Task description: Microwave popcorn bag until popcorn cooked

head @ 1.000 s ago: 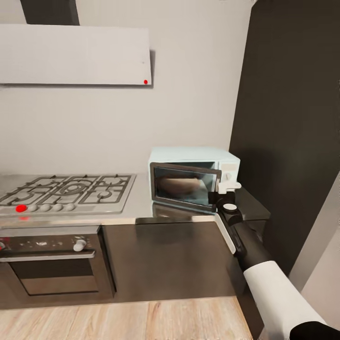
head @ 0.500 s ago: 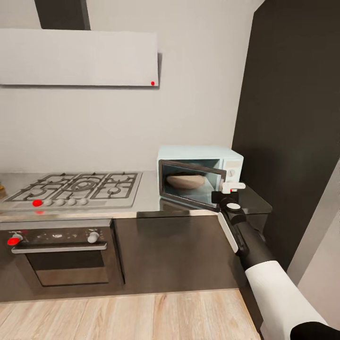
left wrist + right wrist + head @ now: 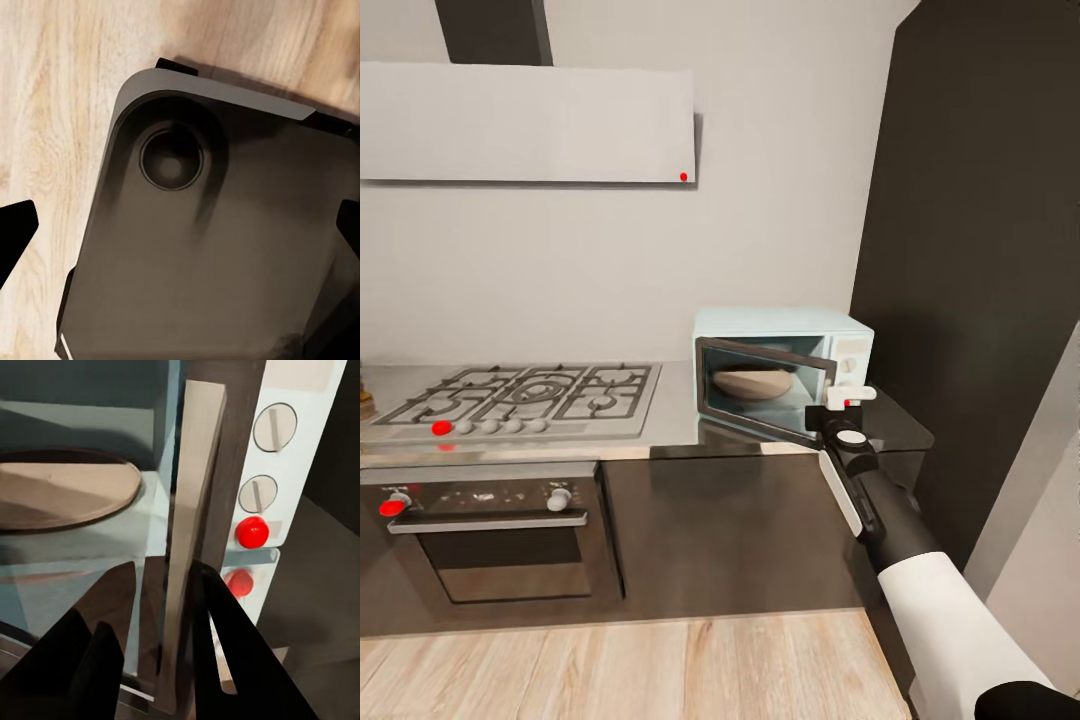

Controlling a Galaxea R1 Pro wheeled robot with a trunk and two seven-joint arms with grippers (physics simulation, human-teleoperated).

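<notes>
Microwave (image 3: 785, 365): pale mint box on glossy grey countertop (image 3: 670, 425), glass door (image 3: 112, 607) ajar. Round tan turntable (image 3: 64, 495) lies inside. Right gripper (image 3: 161, 660): dark fingers straddle the door's flat pale handle (image 3: 191, 525), not yet closed on it. Left gripper is open and empty.

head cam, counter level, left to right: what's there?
Gas hob → bare strip of countertop → microwave with its door ajar → right pincer at the door's free edge → tall dark cabinet.
</notes>
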